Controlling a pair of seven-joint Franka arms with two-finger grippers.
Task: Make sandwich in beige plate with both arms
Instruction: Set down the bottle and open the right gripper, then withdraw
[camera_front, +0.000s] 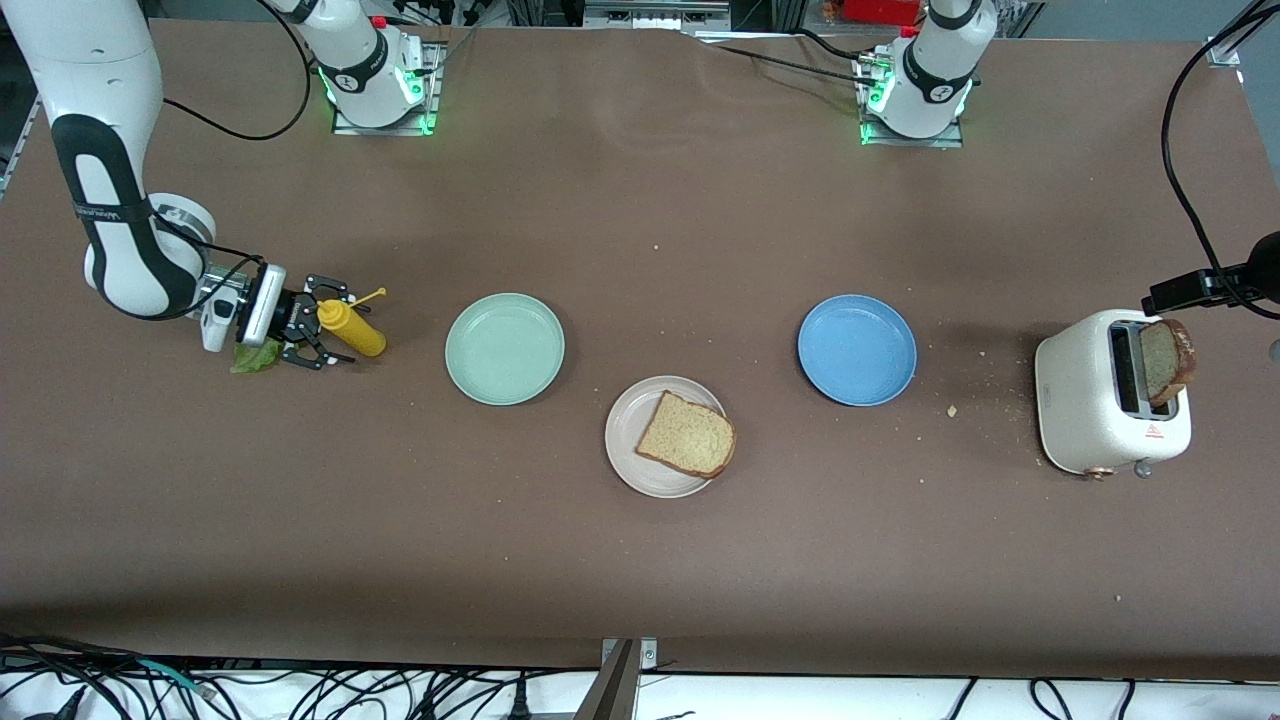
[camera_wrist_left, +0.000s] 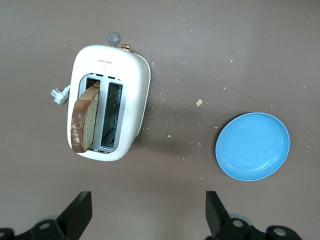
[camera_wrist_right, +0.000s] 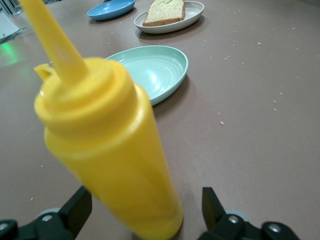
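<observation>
You've got the right gripper (camera_front: 318, 333) low at the right arm's end, fingers spread wide around the yellow mustard bottle (camera_front: 352, 328), not clamping it. One bread slice (camera_front: 687, 434) lies on the beige plate (camera_front: 630, 440). Left gripper (camera_wrist_left: 145, 212) hangs wide open and empty over the toaster (camera_front: 1105, 405), which has bread in one slot.
</observation>
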